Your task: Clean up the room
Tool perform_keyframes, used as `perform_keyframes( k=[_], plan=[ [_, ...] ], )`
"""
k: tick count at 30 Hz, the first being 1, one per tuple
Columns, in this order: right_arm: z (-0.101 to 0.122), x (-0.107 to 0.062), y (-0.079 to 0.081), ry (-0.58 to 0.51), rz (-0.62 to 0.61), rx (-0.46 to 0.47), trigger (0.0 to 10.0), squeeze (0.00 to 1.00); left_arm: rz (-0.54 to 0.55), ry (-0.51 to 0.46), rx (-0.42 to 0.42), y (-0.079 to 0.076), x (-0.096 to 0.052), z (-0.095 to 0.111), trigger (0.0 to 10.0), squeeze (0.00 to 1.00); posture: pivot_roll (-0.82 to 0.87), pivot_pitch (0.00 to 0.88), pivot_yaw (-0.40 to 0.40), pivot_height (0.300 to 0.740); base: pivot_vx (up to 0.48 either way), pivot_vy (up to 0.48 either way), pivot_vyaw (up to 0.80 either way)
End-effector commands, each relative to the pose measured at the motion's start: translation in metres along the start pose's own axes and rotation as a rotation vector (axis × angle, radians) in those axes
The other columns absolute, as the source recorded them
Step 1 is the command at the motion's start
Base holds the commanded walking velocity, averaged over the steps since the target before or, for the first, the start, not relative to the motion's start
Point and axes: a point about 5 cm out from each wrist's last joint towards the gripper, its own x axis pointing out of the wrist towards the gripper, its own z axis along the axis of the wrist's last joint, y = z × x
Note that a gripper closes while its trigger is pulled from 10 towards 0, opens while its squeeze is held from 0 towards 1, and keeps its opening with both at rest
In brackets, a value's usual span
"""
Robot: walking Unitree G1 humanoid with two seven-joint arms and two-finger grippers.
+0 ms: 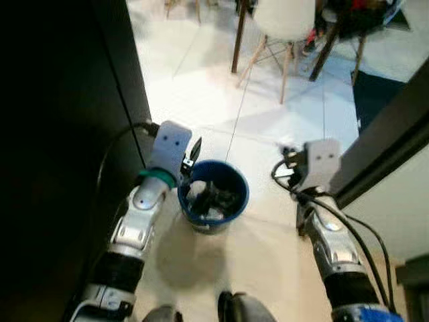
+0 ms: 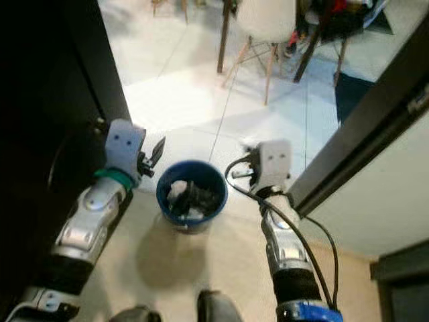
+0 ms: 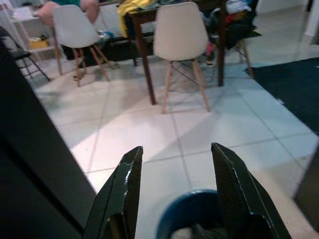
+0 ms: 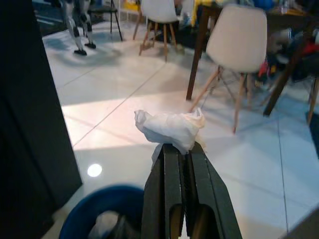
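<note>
A blue bin (image 1: 213, 194) stands on the pale tiled floor between my two arms, holding crumpled white paper (image 1: 198, 192) and dark scraps. My left gripper (image 1: 193, 155) hovers well above and to the left of the bin, open with nothing between its fingers (image 3: 130, 164). My right gripper (image 4: 179, 148) is shut on a crumpled white tissue (image 4: 169, 128). It is held to the right of the bin and high above the floor, with the tissue (image 1: 287, 146) off to the side of the bin's rim (image 4: 94, 199).
A black panel (image 1: 67, 134) rises close on my left and a dark door frame (image 1: 389, 134) slants on the right. Ahead are white chairs (image 3: 179, 35), a dark wooden table (image 3: 144, 15) and a dark rug (image 3: 294, 84). A seated person (image 3: 65, 7) is far back.
</note>
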Motion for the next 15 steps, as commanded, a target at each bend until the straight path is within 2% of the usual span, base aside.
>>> perform_keyframes(
  k=[1, 9, 15],
  plan=[
    [-0.009, -0.003, 0.006, 0.029, 0.007, 0.021, 10.0, 0.0, -0.006, 0.023, -0.005, 0.001, -0.003, -0.007, 10.0, 0.0, -0.03, 0.096, 0.025, 0.74, 0.461, 0.0, 0.0],
    [-0.012, 0.0, 0.014, 0.028, 0.002, 0.051, 10.0, 0.0, -0.036, 0.039, 0.028, 0.006, -0.007, -0.009, 10.0, 0.0, 0.0, 0.098, 0.073, 0.74, 0.465, 0.0, 0.0],
    [-0.015, -0.001, 0.018, 0.038, 0.005, 0.055, 10.0, 0.0, -0.038, 0.046, 0.037, 0.009, -0.006, -0.01, 10.0, 0.0, 0.0, 0.102, 0.066, 0.74, 0.459, 0.0, 0.0]
  ],
)
